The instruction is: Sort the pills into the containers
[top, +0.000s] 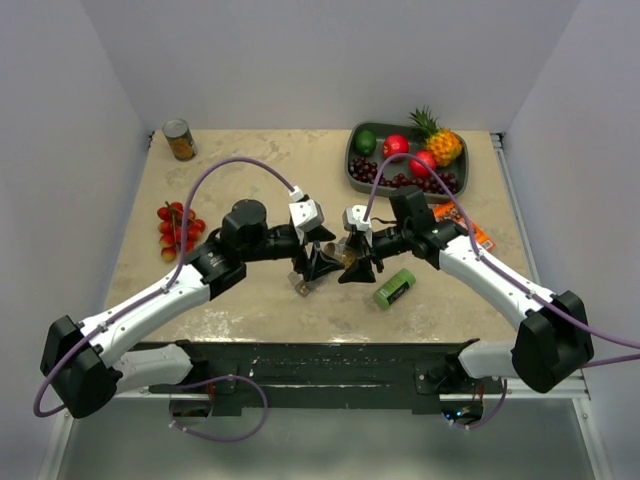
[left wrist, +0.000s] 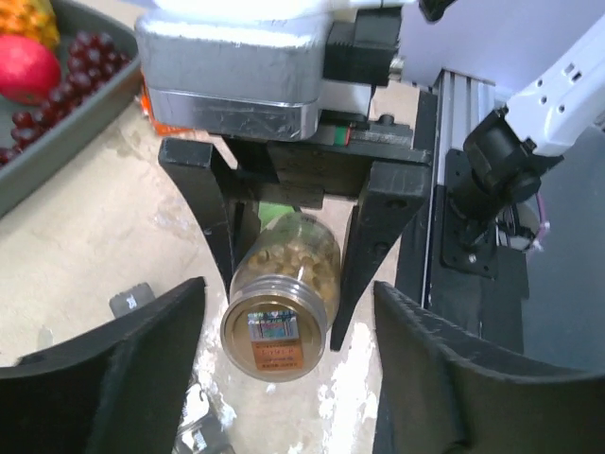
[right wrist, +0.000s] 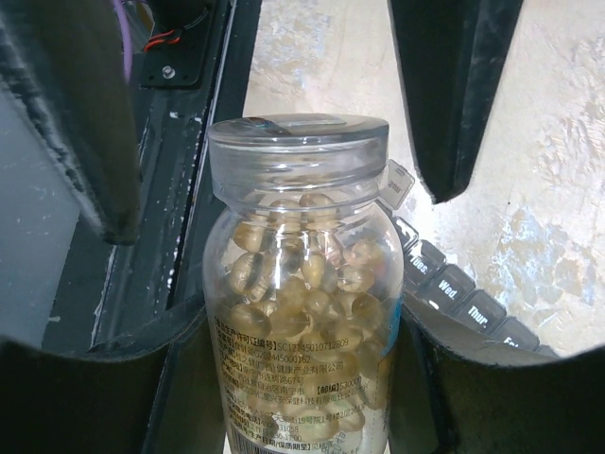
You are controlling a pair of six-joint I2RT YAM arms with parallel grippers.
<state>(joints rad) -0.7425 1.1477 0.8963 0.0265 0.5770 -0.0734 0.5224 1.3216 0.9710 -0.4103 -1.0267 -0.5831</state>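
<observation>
bottle, one, full of pills, clamped in right pincer; left pincer agape, empty, flanking cap.

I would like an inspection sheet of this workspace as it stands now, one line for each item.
Surface: beige marbled table, glossy.
Job's things: clear bottle of amber pills, cap on; grey pill organiser on the table, one lid raised.
Clutter: can, cherry tomatoes, fruit tray, green bottle, orange packet.
Grippers: right gripper shut on the bottle; left gripper open, fingers either side of the cap.
Cables: purple cables arching over the table.
Surroundings: plain grey walls; nothing else seen.
</observation>
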